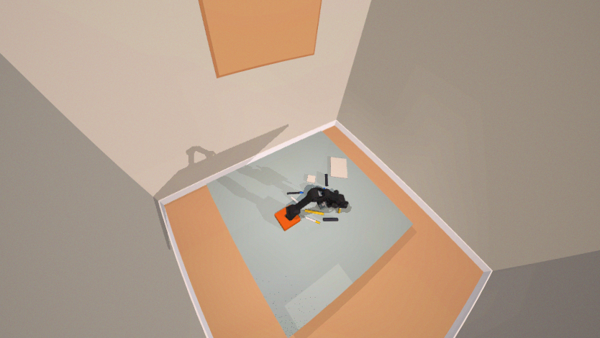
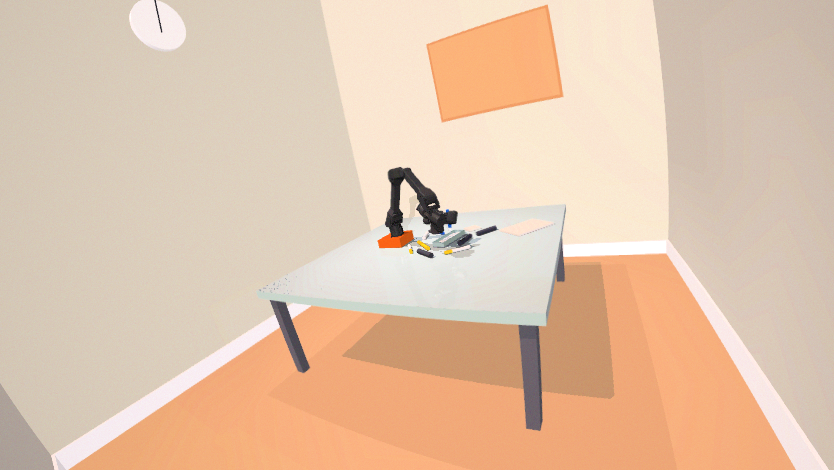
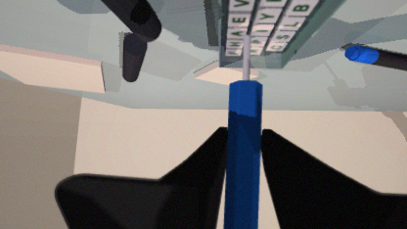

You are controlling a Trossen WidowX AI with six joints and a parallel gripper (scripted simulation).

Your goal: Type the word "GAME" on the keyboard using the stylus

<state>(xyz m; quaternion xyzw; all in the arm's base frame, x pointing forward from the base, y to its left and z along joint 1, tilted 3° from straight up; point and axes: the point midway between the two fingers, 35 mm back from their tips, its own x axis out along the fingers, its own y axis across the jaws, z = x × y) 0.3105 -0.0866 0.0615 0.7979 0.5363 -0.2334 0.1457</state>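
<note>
My gripper (image 3: 244, 135) is shut on the blue stylus (image 3: 244, 159), in the wrist view. The black fingers press on both sides of its body, and its thin grey tip points away from me. The grey-green keyboard (image 3: 290, 23) (image 2: 448, 238) has pale keys with green letters. The tip's end shows over the keys between the first two columns in the wrist view, near the A key. Whether it touches a key I cannot tell. Part of the keyboard lies behind the stylus tip and past the top edge of the wrist view. In the top view the arm hides most of the keyboard.
Around the keyboard lie a blue-ended black marker (image 3: 362, 54) (image 1: 295, 193), black rods (image 1: 330, 218) (image 1: 326, 179) (image 2: 486, 230), a yellow stick (image 1: 314, 212) (image 2: 423, 245) and a small pale block (image 1: 311, 178). A larger pale pad (image 1: 338, 167) (image 2: 528, 227) lies farther off.
</note>
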